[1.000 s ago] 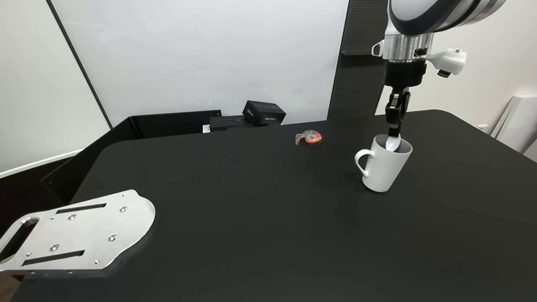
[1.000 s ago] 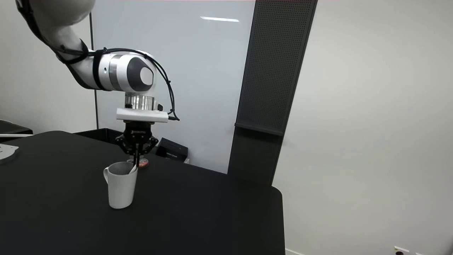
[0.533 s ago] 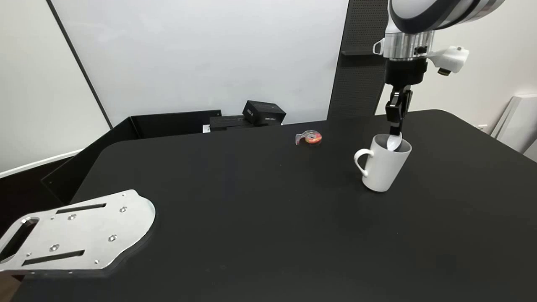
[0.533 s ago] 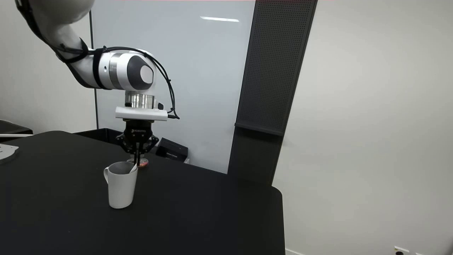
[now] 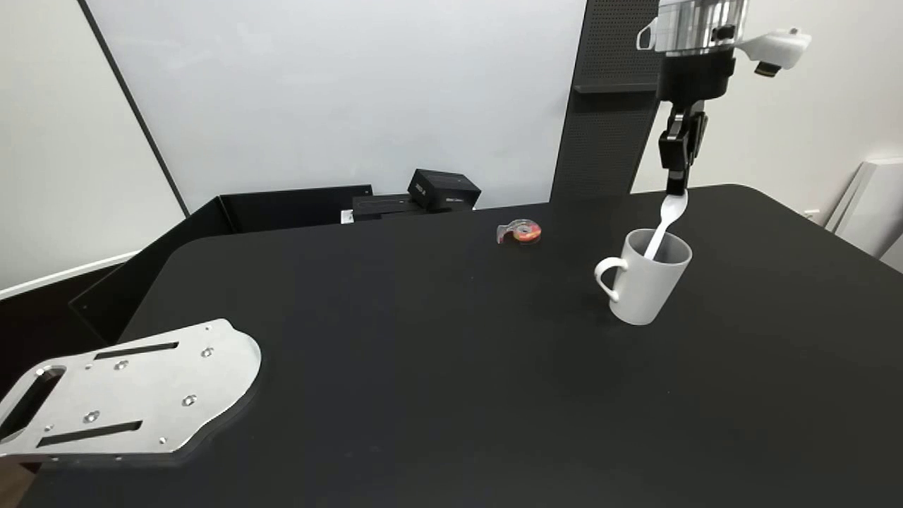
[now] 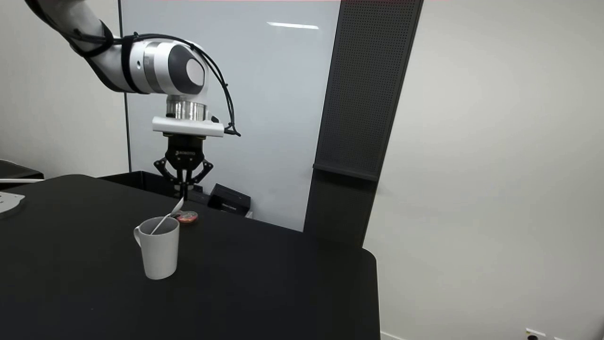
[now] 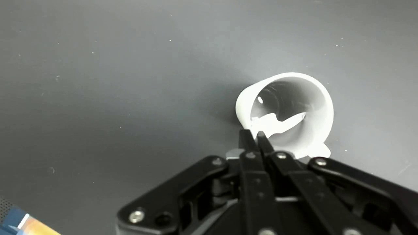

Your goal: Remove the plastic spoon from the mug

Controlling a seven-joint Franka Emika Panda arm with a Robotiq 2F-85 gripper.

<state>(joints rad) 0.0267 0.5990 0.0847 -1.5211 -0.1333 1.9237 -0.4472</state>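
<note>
The white mug (image 5: 645, 289) stands on the black table, its loop handle facing left in both exterior views; it also shows there (image 6: 160, 255). My gripper (image 5: 677, 192) is above the mug, shut on the top end of the white plastic spoon (image 5: 672, 209). The spoon hangs bowl up and slanted, its bowl (image 6: 178, 206) above the rim and its lower handle still inside the mug. In the wrist view the fingertips nearly meet at the spoon's bowl (image 7: 267, 125), over the mug rim (image 7: 245, 101). The spoon's lowest end is hidden by the mug wall in the exterior views.
A clear tape dispenser with a red-orange roll (image 5: 523, 231) lies on the table behind the mug. A silver metal plate (image 5: 155, 388) lies at the table's left. A black box (image 5: 444, 189) sits beyond the back edge.
My gripper has risen and lifted the spoon, so its bowl has come from inside the rim to above it. The mug has shifted slightly and stays on the table.
</note>
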